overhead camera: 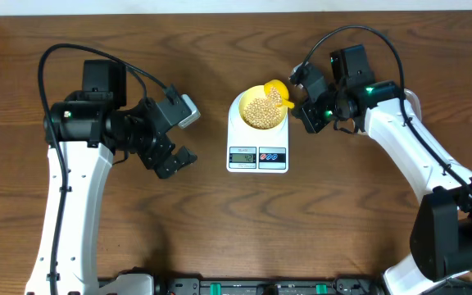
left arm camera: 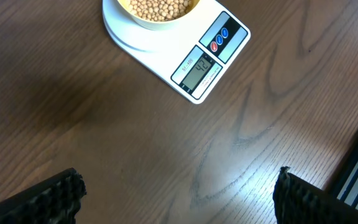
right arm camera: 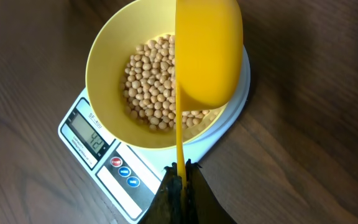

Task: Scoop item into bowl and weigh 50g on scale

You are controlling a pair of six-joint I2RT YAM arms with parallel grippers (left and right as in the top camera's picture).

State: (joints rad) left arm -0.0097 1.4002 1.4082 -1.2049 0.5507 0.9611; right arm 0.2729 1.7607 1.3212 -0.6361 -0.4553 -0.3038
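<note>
The pale-yellow bowl stands on the white scale and holds many tan beans. The scale's display reads about 42. My right gripper is shut on the handle of the bright yellow scoop, which is tipped on its side over the bowl's right rim. In the right wrist view the scoop hangs over the beans in the bowl on the scale; the gripper pinches the handle. My left gripper is open and empty, left of the scale.
The bowl's edge with beans shows at the top of the left wrist view. Dark wooden table all round. A black rail with connectors runs along the front edge.
</note>
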